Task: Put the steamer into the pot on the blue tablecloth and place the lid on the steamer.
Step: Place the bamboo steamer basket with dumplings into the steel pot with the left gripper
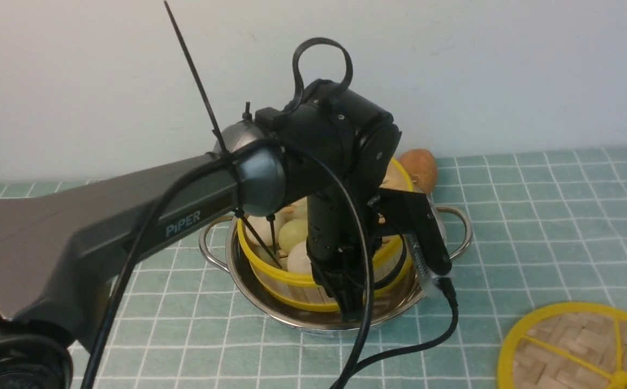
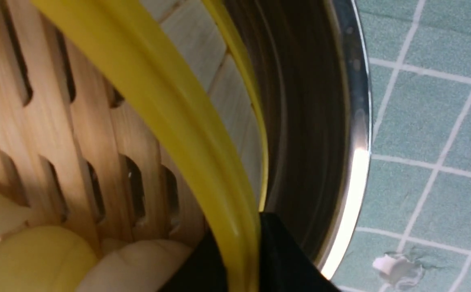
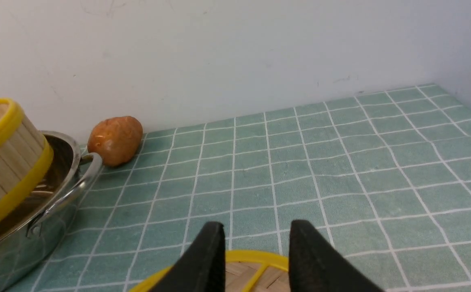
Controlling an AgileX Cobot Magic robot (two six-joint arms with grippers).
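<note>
Stainless steel is gleaming on one wide pot (image 1: 286, 320), which is standing on the blue tablecloth (image 1: 534, 216) with its two looped handles (image 1: 462, 227) sticking out to either side. One steamer (image 1: 297, 294) is sitting inside that pot, its yellow top rim rising well above the steel edge; whether its floor is lying flat on the pot's bottom cannot be told. At least three pale and yellowish round pieces of food (image 1: 294, 235) are resting in the steamer, partly hidden by the left arm (image 1: 102, 227). The left gripper (image 2: 243, 259) is reaching down at the steamer's near side and pinching the yellow rim, one black finger inside the basket and one outside, between basket and pot wall. One lid (image 1: 572, 346) is lying flat on the cloth to the right of the pot, well apart from it and partly cut off by the front view's edge. The right gripper (image 3: 255, 227) is hanging over the lid's edge, its two fingers standing moderately apart with nothing between them. One brown potato-like lump (image 1: 420, 167) is lying just behind the pot, by the plain off-white wall (image 1: 507, 70) that is closing the scene at the back. Thin white lines are crossing the pale teal cloth in small squares, and one small white scrap (image 2: 393, 265) is lying on it beside the pot.
</note>
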